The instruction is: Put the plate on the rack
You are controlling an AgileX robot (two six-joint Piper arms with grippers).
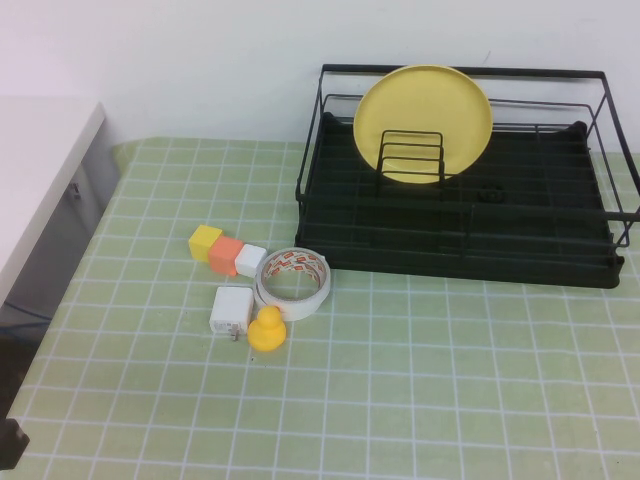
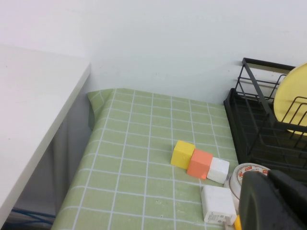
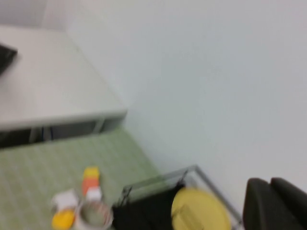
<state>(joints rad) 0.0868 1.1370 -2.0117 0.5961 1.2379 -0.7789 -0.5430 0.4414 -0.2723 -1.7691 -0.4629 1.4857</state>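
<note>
We are finding the plate (image 1: 423,118) already standing on edge in the rack (image 1: 460,235), leaning among the upright wire dividers (image 1: 410,155) toward the rack's rear rail. We are judging the placement step as complete, so the step in hand is retreat: we are advising that both arms move up and away from the rack without brushing the raised frame, since a nudge could tip the plate out of its slot.

Neither arm is appearing in the high view. The left gripper (image 2: 271,201) is showing only as a dark body in its own wrist view, above the table near the tape roll (image 1: 292,283) and the white adapter (image 1: 230,310), well apart from the plate; its jaws are closed on nothing. The right gripper (image 3: 276,203) is showing at the edge of its wrist view, raised high over the rack with the plate below it and not in contact; its jaws are likewise closed on nothing.

The yellow duck (image 1: 267,330) and three coloured blocks (image 1: 228,252) are lying on the green checked mat (image 1: 420,380), apart from the rack.
</note>
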